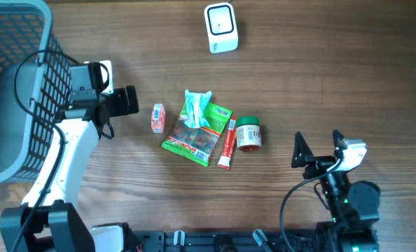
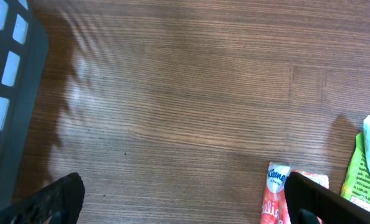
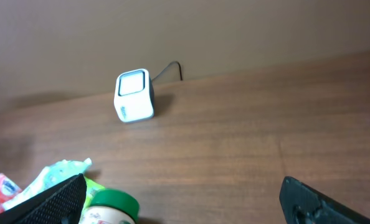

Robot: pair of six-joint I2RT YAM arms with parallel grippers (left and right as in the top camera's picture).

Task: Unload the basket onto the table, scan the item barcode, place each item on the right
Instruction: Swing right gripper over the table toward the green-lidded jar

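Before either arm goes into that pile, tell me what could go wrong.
1. The pale green pack overlaps the green snack bag, and the red tube lies between that bag and the jar. Lifting one will likely drag a neighbour.
2. Not every item shows a barcode from above, so an item may reach the scanner with the wrong face forward.
3. The scanner stands well away from the pile, so the long carry risks a slip.

Basket [image 1: 1, 105] ran off the left edge from above, tissue pack [image 2: 276, 186] cut off at the bottom by the left wrist, green packet [image 2: 364, 171] cut at the right, jar [image 3: 113, 208] half below the right wrist view, red tube [image 1: 227, 143] with words too small to read.
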